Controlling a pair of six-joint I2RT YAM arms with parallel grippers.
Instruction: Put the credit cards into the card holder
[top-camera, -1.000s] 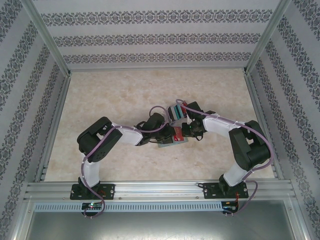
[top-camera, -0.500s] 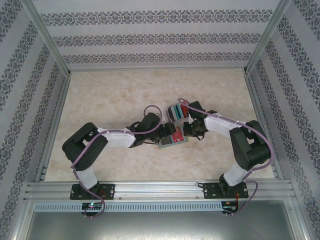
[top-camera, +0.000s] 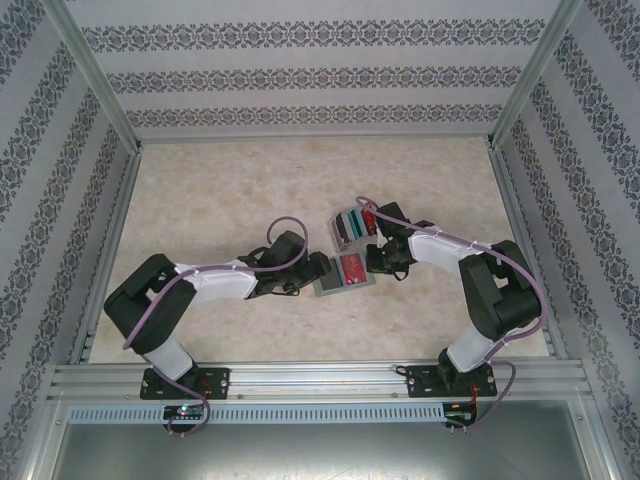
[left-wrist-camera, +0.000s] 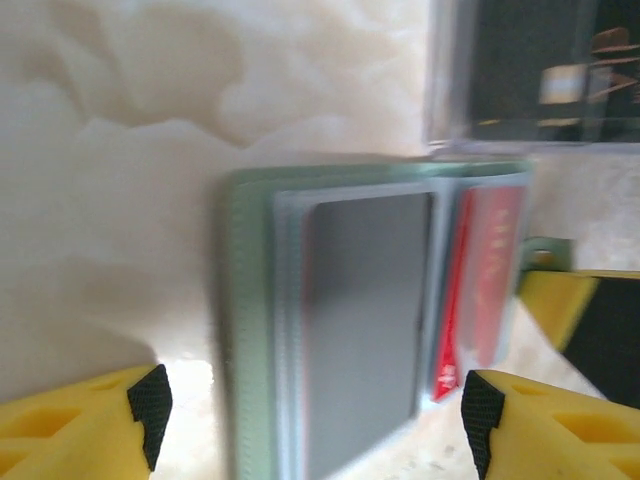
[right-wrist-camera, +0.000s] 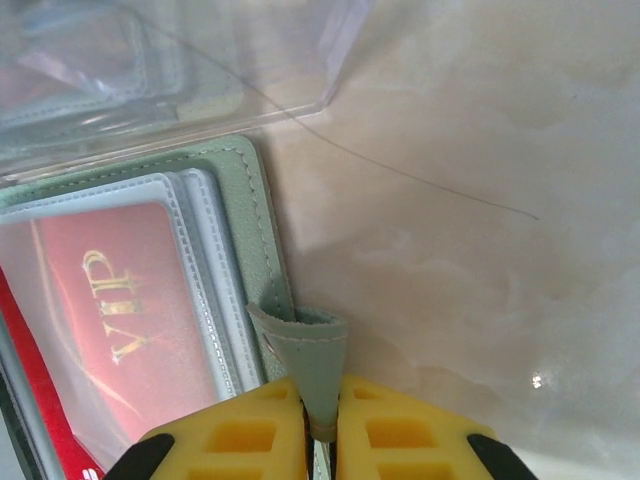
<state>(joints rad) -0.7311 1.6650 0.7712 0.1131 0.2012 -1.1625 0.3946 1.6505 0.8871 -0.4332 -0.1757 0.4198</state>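
Observation:
The grey-green card holder (top-camera: 345, 283) lies open on the table. A dark grey credit card (left-wrist-camera: 365, 330) sits in one half. In the other half a red credit card (right-wrist-camera: 130, 300) marked VIP sits behind a clear sleeve. My left gripper (left-wrist-camera: 315, 415) is open, its pads (left-wrist-camera: 150, 400) standing apart on either side of the near edge of the card holder (left-wrist-camera: 250, 330), with nothing held. My right gripper (right-wrist-camera: 320, 430) is shut on the holder's small green tab (right-wrist-camera: 310, 355) at its right edge. From above, the left gripper (top-camera: 318, 270) is left of the holder and the right gripper (top-camera: 376, 262) is right of it.
A clear plastic tray (top-camera: 350, 225) with upright slots and more cards stands just behind the holder, its edge (right-wrist-camera: 230, 100) overlapping the holder's far side. Patterned walls and metal rails (top-camera: 110, 250) enclose the marbled table.
My left gripper has opened and drawn back to the left, off the card holder. The right gripper has kept its hold on the tab.

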